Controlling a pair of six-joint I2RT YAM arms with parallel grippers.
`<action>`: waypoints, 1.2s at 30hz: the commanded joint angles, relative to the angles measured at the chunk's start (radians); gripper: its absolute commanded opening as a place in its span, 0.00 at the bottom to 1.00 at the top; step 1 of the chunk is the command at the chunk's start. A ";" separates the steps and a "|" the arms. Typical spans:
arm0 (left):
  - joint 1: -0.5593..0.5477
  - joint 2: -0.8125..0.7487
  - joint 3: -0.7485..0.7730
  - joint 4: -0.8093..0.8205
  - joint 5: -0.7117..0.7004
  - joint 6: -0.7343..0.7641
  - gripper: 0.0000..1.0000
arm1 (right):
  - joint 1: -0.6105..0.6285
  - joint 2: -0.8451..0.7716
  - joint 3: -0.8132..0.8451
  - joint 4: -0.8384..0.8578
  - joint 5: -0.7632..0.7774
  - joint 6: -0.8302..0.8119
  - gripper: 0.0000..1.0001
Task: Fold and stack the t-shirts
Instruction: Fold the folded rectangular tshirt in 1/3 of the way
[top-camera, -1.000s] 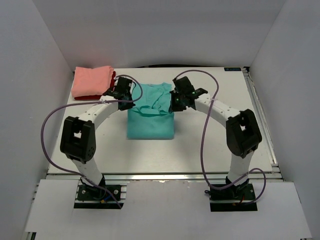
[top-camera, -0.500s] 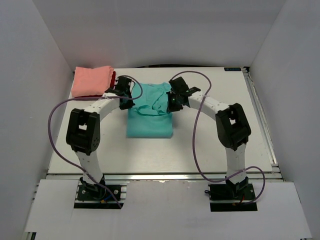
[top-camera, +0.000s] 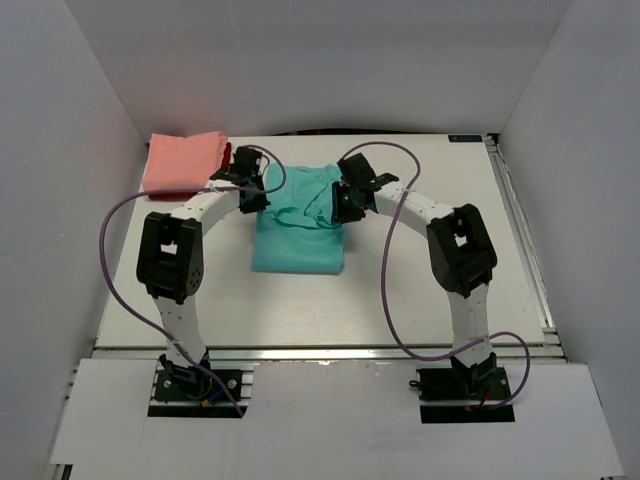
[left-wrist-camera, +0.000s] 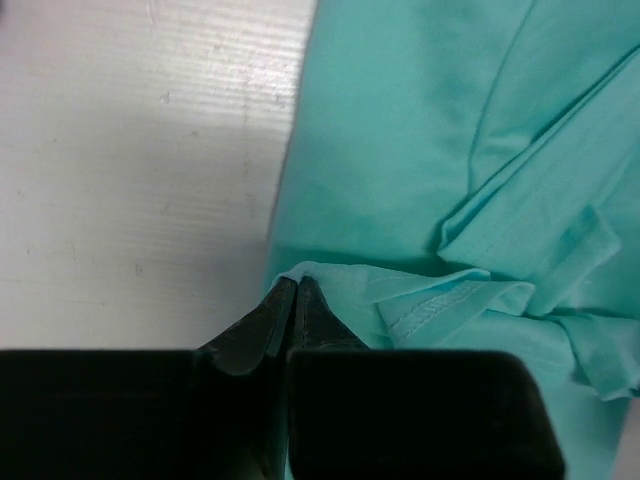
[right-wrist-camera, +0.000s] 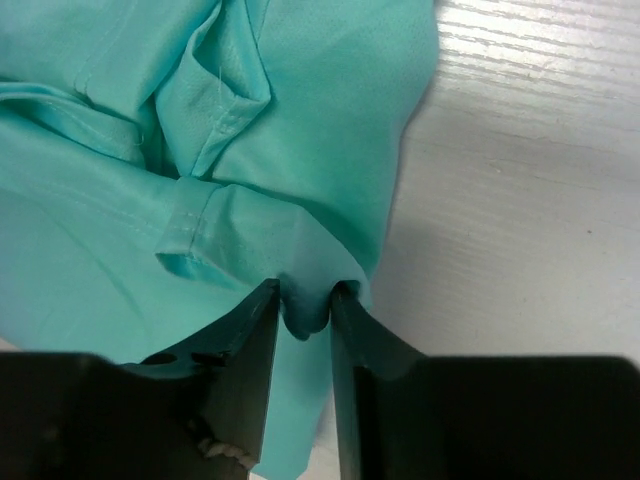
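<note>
The teal-turquoise t-shirt lies partly folded in the middle of the table, its far half bunched up. My left gripper is just starting to open on the shirt's left edge; in the left wrist view the fingertips pinch a fold of the teal cloth. My right gripper is opening on a bunch of the shirt's right edge, with cloth still between the jaws. The salmon-pink t-shirt lies folded at the far left on top of the dark red one, of which only an edge shows.
The white table is walled in by white panels at the left, back and right. Purple cables loop from both arms. Bare table shows beside the shirt in the left wrist view and the right wrist view.
Both arms have drawn their elbows farther back and the grippers have edged slightly inward over the teal shirt. Both are starting to open on the cloth. The pink and red stack has not moved.
</note>
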 joint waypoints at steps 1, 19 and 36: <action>0.009 -0.033 0.080 -0.005 0.026 0.027 0.15 | -0.010 -0.041 0.033 0.021 0.050 -0.005 0.40; 0.060 -0.232 0.043 -0.130 -0.065 0.021 0.60 | -0.090 -0.309 -0.086 0.038 0.044 0.054 0.71; 0.063 -0.627 -0.742 0.308 0.066 -0.313 0.61 | 0.065 -0.552 -0.747 0.389 -0.008 0.390 0.70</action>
